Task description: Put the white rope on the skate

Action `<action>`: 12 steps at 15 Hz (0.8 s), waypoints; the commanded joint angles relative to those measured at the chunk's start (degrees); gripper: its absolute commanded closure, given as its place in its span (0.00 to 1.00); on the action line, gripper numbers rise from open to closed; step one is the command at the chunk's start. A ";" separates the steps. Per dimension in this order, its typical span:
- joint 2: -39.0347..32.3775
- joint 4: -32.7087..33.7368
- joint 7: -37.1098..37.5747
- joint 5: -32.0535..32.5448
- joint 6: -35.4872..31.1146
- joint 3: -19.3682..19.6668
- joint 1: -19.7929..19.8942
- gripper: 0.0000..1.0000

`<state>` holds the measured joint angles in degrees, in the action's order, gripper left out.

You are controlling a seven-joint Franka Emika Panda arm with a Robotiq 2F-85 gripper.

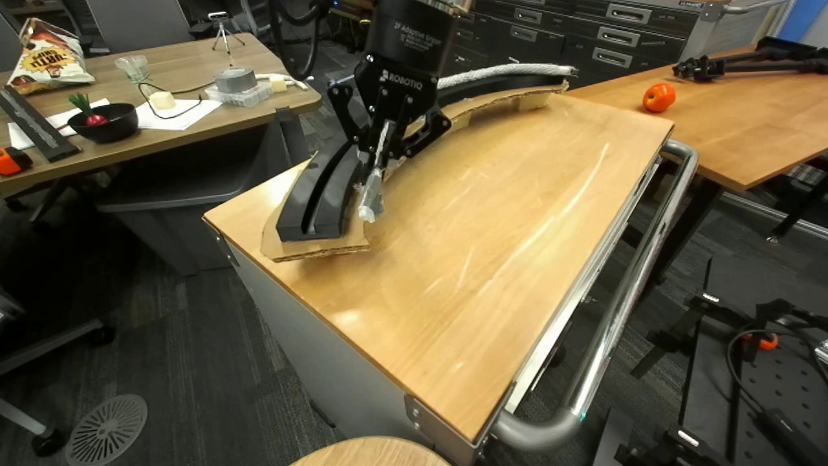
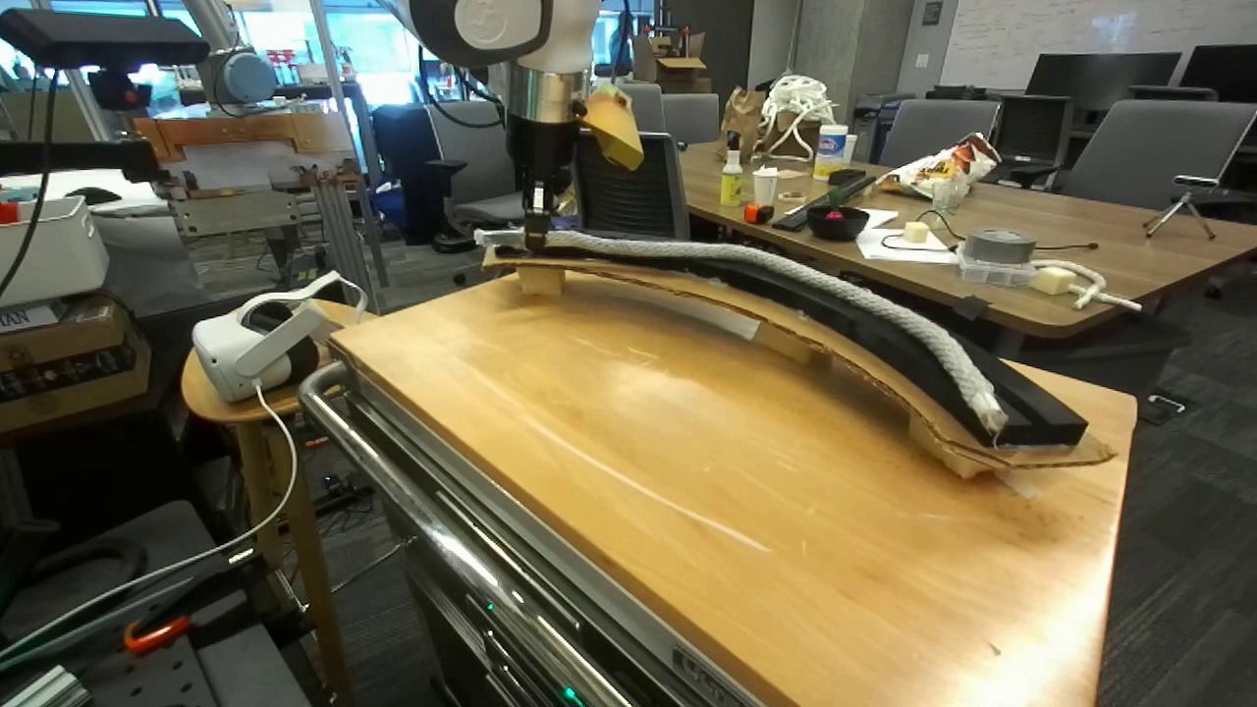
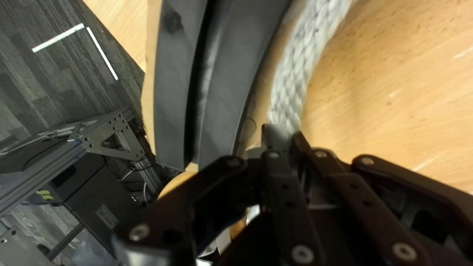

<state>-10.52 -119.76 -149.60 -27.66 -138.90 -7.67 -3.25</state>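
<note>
The white rope [image 3: 293, 74] follows the curve of the skate [image 3: 229, 74], but one end stands off beside its inner edge; whether the farther stretch rests on top is hard to tell. Near that end the gripper [image 3: 287, 136] is clamped on the rope. Placing seems in hand; next, that end likely needs shifting sideways onto the skate.
</note>
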 commanded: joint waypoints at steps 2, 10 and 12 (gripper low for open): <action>-1.45 1.59 -1.66 -1.77 -4.75 -1.71 0.76 0.98; -3.24 3.65 -5.37 2.77 -7.43 -3.57 0.56 0.98; -3.15 4.54 -7.05 2.82 -7.74 -4.23 0.76 0.98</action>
<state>-13.04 -117.73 -153.91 -25.50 -145.65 -10.38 -3.26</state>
